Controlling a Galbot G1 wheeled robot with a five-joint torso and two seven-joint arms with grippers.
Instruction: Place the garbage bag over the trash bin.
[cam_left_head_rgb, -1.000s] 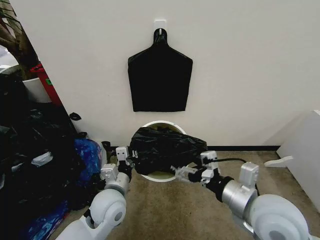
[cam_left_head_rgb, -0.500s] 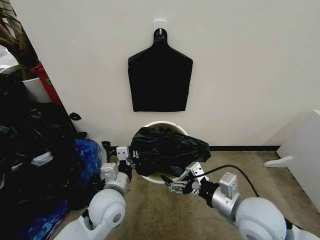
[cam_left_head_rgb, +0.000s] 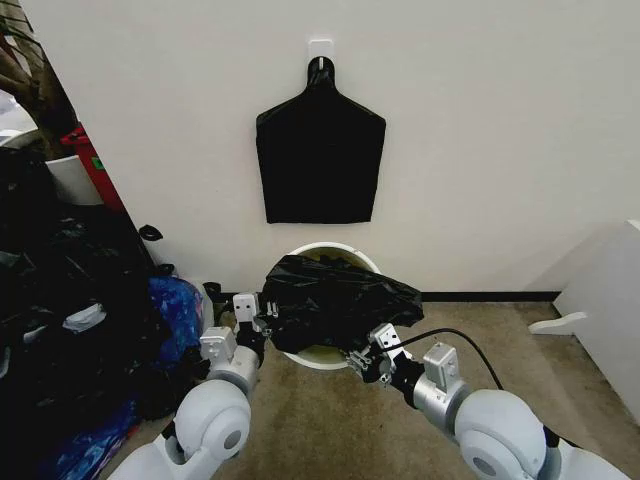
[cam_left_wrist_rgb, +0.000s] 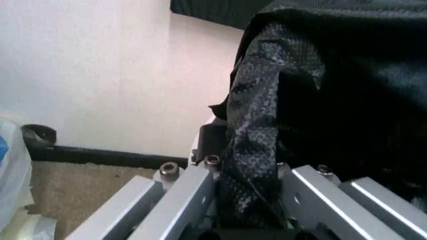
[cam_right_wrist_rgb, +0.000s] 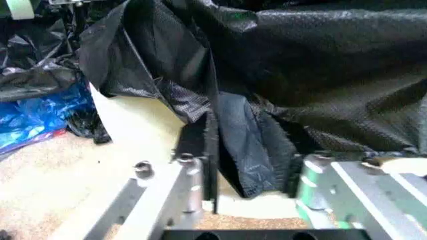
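Since the earlier frames, the right gripper (cam_left_head_rgb: 362, 360) has been drawn leftward and closer to the near rim of the trash bin (cam_left_head_rgb: 325, 357), and the garbage bag (cam_left_head_rgb: 335, 300) is now spread a little further over the bin's right side. A fold of the bag's lower edge is seen between the right fingers (cam_right_wrist_rgb: 200, 145) in the right wrist view, though whether it is clamped cannot be told. The left gripper (cam_left_head_rgb: 262, 318) is clenched on the bag's left edge, a bunched strip of plastic (cam_left_wrist_rgb: 250, 150) being pinched between its jaws. The bag is draped across the top of the bin, most of the opening being covered.

Behind the bin, a flat black bundle (cam_left_head_rgb: 320, 155) is hung from a hook on the white wall (cam_left_head_rgb: 500, 130). To the left, a blue plastic bag (cam_left_head_rgb: 175, 305) and a heap of dark bags (cam_left_head_rgb: 60, 330) are piled just beside the left arm. White furniture (cam_left_head_rgb: 610, 300) is placed at the far right. The floor (cam_left_head_rgb: 330, 420) is covered in beige carpet.
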